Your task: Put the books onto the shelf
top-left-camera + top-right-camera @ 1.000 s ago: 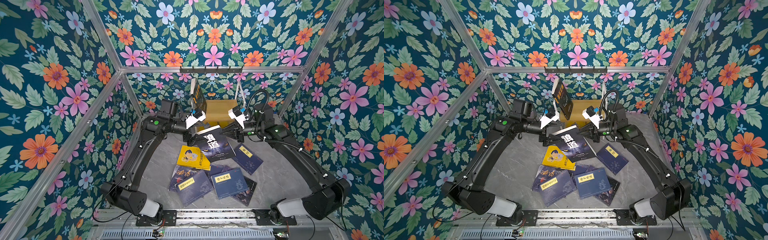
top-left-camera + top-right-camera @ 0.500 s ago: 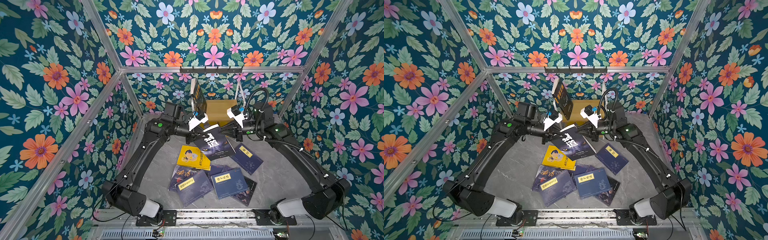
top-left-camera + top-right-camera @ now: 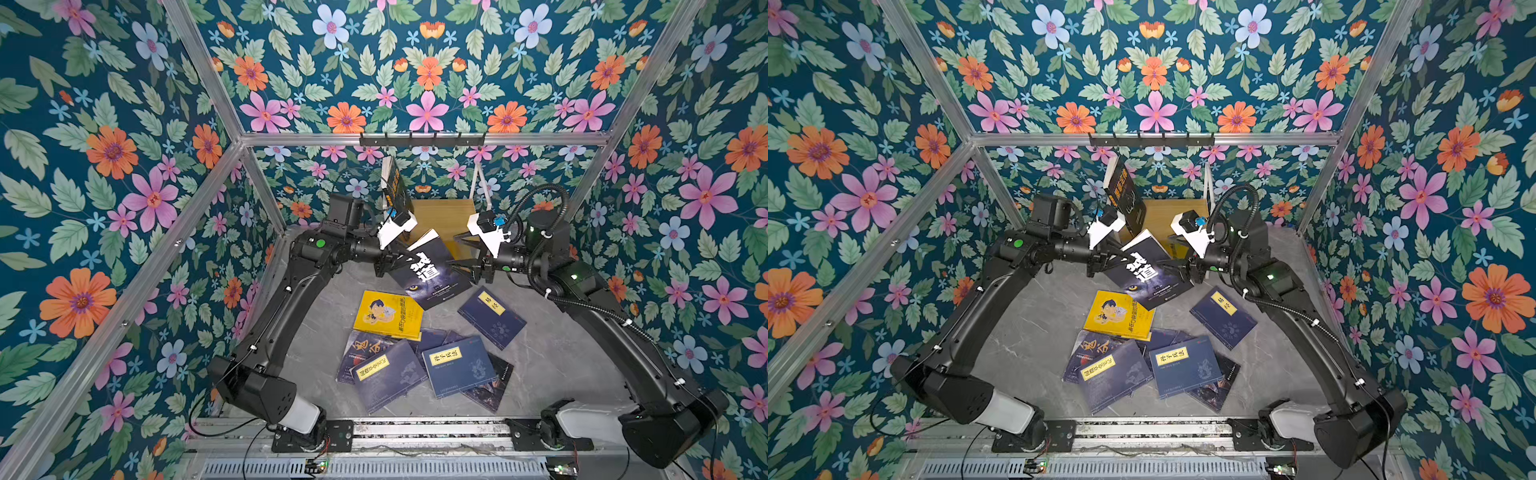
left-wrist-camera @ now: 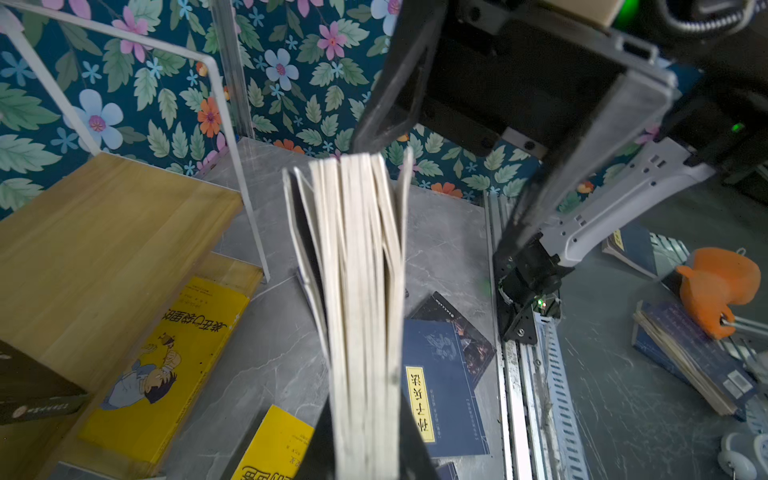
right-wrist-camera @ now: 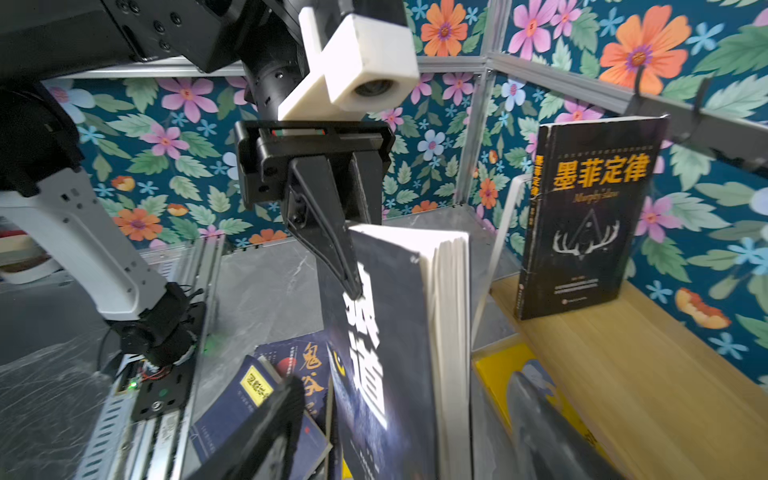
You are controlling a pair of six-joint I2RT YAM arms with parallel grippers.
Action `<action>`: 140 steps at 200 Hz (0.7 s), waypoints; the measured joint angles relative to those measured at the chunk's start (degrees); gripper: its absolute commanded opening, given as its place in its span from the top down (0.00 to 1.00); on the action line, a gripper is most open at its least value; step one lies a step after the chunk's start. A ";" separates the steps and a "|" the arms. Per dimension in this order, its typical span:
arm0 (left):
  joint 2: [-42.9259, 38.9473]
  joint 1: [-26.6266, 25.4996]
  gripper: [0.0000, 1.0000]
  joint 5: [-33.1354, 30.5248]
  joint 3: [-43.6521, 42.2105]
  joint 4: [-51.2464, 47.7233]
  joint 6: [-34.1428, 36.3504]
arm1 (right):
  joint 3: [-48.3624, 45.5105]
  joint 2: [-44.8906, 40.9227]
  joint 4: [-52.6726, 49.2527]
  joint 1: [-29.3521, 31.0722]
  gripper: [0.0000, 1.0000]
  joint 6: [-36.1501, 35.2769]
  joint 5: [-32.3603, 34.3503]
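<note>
One black book [image 3: 432,270] hangs above the tabletop [image 3: 316,332], just before the shelf [image 3: 440,212], clamped by my left fingers [image 5: 328,241]; my right fingers [image 5: 266,424] stand spread beside it. I'd tip it upright and slide it gently beside the standing book [image 5: 586,216].

The left arm [image 3: 286,299] and the right arm [image 3: 602,324] each rose from the base, bent at the elbow and reached inward, so that the two wrists faced each other. The left pincer [image 3: 409,261] was clamped tight on one edge of a dark book [image 3: 432,274]. One finger [image 5: 332,249] lay flat on the cover and its mate sat behind the pages, and the book stuck out beyond the tips. The right pincer [image 3: 455,251] stood opposite with its jaws spread wide, gripping nothing, the book's far edge just ahead of its tips. A white camera mount [image 3: 395,228] sat on each wrist behind its pincer.
</note>
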 measured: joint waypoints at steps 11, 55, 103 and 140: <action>0.61 0.35 1.00 -0.81 0.87 1.75 -2.40 | -0.44 -0.96 0.33 0.02 0.01 -0.33 2.10; 0.39 3.89 1.00 -3.02 -0.66 12.15 -18.73 | -1.97 -4.02 1.42 0.04 0.01 -0.76 7.17; 0.87 8.48 1.00 -2.91 -0.50 25.73 -40.50 | -0.61 -5.49 0.04 1.44 0.01 -0.44 11.43; 1.25 12.17 1.00 -4.04 -0.09 34.80 -53.59 | -4.15 -7.10 2.40 10.95 0.01 -7.06 23.63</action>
